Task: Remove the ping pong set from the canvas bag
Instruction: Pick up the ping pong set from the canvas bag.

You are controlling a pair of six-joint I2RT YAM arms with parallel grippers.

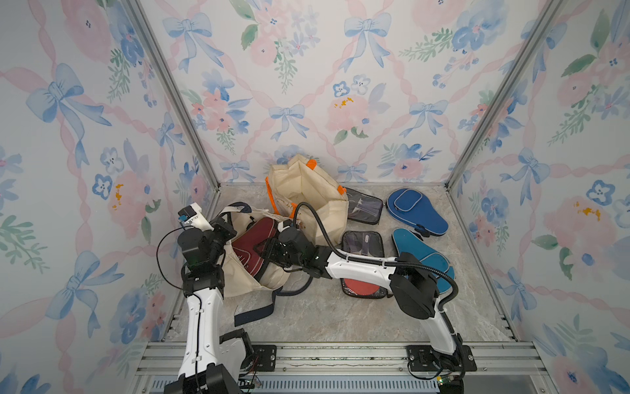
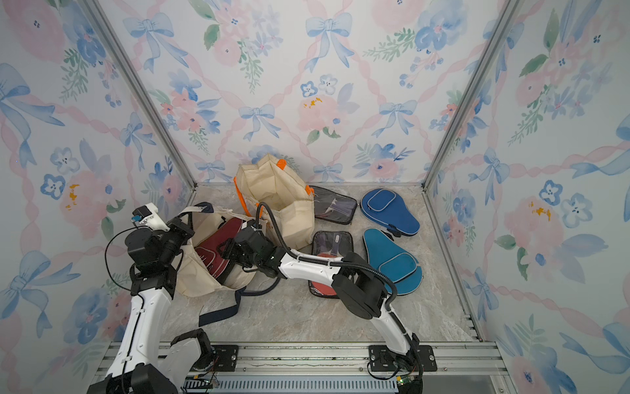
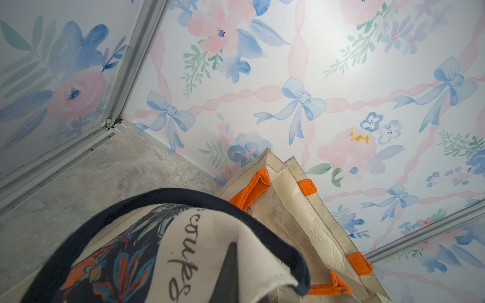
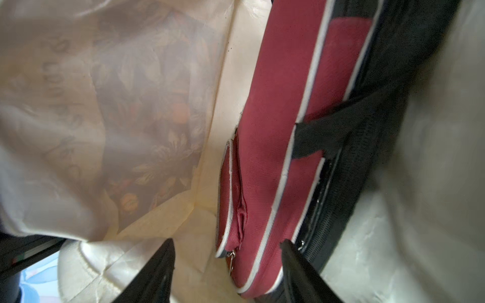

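The canvas bag [image 1: 238,283] [image 2: 197,273] with navy trim lies on its side at the left, mouth held up. My left gripper [image 1: 225,225] [image 2: 182,228] [image 3: 233,251] is shut on its printed rim [image 3: 199,236]. The ping pong set, a maroon paddle case [image 1: 252,242] [image 2: 214,245] [image 4: 283,105] with white piping, sits inside the bag. My right gripper [image 1: 269,249] [image 2: 226,250] [image 4: 228,246] reaches into the bag's mouth, open. Its jaws straddle the near end of the case; one fingertip [image 4: 287,246] rests at the case's zipper edge, the other stands off it.
A second cream bag [image 1: 306,194] with orange handles stands behind. Two clear paddle pouches [image 1: 363,206] [image 1: 363,245], a dark blue case [image 1: 417,211] and a teal case [image 1: 422,256] lie on the right half of the floor. A navy strap [image 1: 255,310] trails toward the front.
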